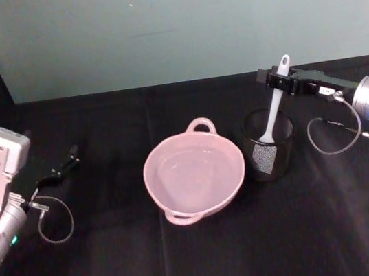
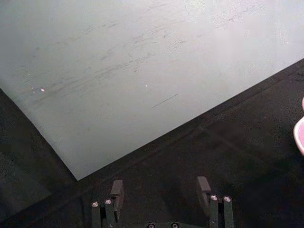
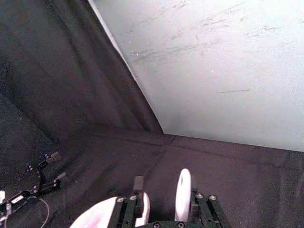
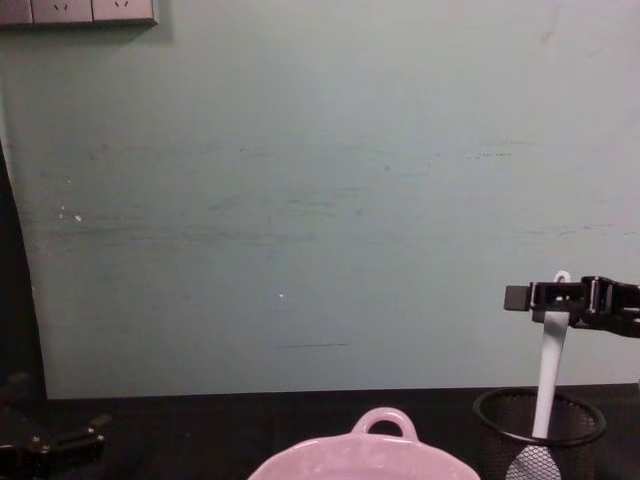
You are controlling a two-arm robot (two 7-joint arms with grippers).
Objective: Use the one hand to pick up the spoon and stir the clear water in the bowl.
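Nearest the head camera lies the black cloth-covered table (image 1: pixel 204 267), and at its middle sits the pale pink glossy round bowl (image 1: pixel 195 174) with small loop handles on its rim, taken below as the landmark. Clear water (image 1: pixel 191 173) is held in it, shown by faint glints alone.

Just to the right of the bowl, almost touching its rim, stands the black wire-mesh cup (image 1: pixel 269 145). The white plastic spoon (image 1: pixel 276 107), a long slim utensil with a flat broad blade, is propped in it — blade down inside the mesh, handle leaning up and away. The black slim two-fingered right gripper (image 1: pixel 283 80), on its silver wrist with the blue ring, is opening around the handle near its top end, high above and to the right of the bowl.

The step in hand is judged to be the release of the spoon in the cup. A lift out is best done by drawing the spoon up along the handle's own lean until the blade is clear of the mesh rim; otherwise the light cup may be tipped or dragged against the bowl. Only then should the spoon be carried left over the pink rim and lowered.

Open room is seen above the bowl. Well to its left, the left gripper (image 1: pixel 69 158) is parked low over the cloth, its fingers apart.
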